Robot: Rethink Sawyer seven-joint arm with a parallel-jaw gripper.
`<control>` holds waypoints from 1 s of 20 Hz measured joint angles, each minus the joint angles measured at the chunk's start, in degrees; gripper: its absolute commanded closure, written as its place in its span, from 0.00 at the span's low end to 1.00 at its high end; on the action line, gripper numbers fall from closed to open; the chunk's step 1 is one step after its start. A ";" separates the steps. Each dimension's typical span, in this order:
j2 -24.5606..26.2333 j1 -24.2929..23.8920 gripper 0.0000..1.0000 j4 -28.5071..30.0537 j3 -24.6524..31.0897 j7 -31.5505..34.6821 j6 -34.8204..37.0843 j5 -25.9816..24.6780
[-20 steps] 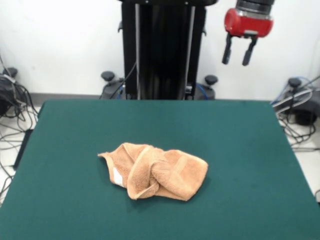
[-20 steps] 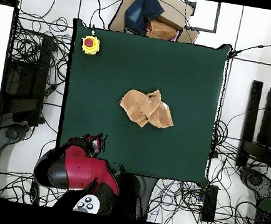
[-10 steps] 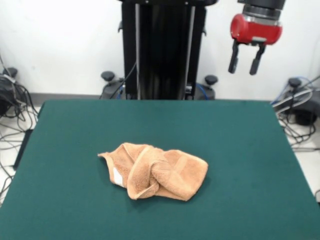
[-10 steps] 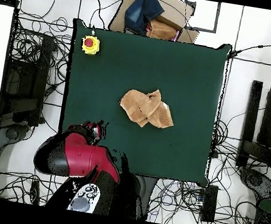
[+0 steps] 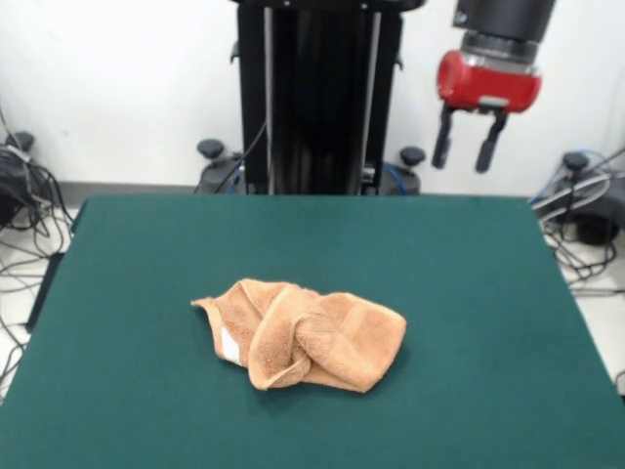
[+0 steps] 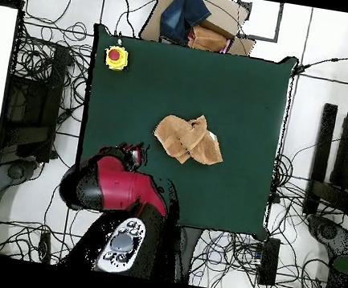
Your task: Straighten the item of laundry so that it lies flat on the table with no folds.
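The towel (image 5: pixel 303 335) lies crumpled near the middle of the table (image 5: pixel 469 293), somewhat toward the front edge in the front view. It is tan-orange terry, thick and nubbly, bunched into a rough oblong with several rolled folds crossing each other. One thick fold curls over the middle like a loop, and a flatter flap sticks out to a point on the picture's left. A small white rectangular label (image 5: pixel 230 346) shows on the front left of the heap, just under that flap. From overhead the towel (image 6: pixel 188 139) reads as a lumpy, irregular patch with a pointed corner toward the picture's top, sitting close to the table's centre.

The table top is a broad rectangle of dark green, matte, felt-like cloth, smooth and unwrinkled around the towel. In the overhead view a yellow box with a red button (image 6: pixel 116 57) sits at one corner of the table (image 6: pixel 251 89), well apart from the towel.

Farther back, the gripper (image 5: pixel 465 149) hangs in the air above the table's far side, toward the picture's right, well apart from the towel. Its two slim black fingers (image 5: pixel 442 144) point down from a glossy red, rounded wrist housing, spread with a clear gap between them and holding nothing. Overhead, the red and black arm (image 6: pixel 117 192) bulks over the table edge nearest the base.
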 measured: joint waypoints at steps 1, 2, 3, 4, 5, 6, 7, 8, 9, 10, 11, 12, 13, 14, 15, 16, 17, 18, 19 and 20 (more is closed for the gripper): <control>0.95 -1.91 0.00 -0.83 0.48 0.00 0.00 -0.77; 1.40 -2.98 0.00 -1.22 0.73 0.00 0.00 -1.19; 1.98 -4.35 0.00 -1.70 0.93 0.00 0.00 -1.78; 2.55 -5.69 0.00 -2.14 1.05 0.00 0.00 -2.43; 2.87 -6.48 0.00 -2.38 1.09 0.00 0.00 -2.81; 3.37 -7.72 0.00 -2.68 1.11 0.00 -0.01 -3.44; 3.74 -8.85 0.00 -2.88 1.10 0.00 0.00 -4.08; 4.05 -10.12 0.00 -3.04 1.13 0.00 0.00 -4.91; 4.25 -11.08 0.00 -3.13 1.14 0.00 0.00 -5.57; 4.41 -11.74 0.00 -3.21 1.13 0.00 0.00 -6.09; 4.64 -12.35 0.00 -3.37 1.14 0.00 0.00 -6.76; 4.88 -12.96 0.00 -3.53 1.14 0.00 0.00 -7.43; 5.38 -13.56 0.00 -3.90 1.14 0.00 0.00 -8.39; 5.59 -13.69 0.00 -4.04 1.14 0.00 -0.01 -8.68; 5.87 -13.79 0.00 -4.25 1.15 0.00 0.00 -9.12; 6.26 -13.77 0.00 -4.52 1.16 0.00 0.00 -9.65; 6.57 -13.65 0.00 -4.74 1.16 0.00 -0.01 -9.85; 6.87 -13.54 0.00 -4.96 1.16 0.00 -0.01 -10.06; 7.12 -13.38 0.00 -5.14 1.16 0.00 0.00 -10.06; 7.46 -13.15 0.00 -5.41 1.16 0.00 -0.01 -10.05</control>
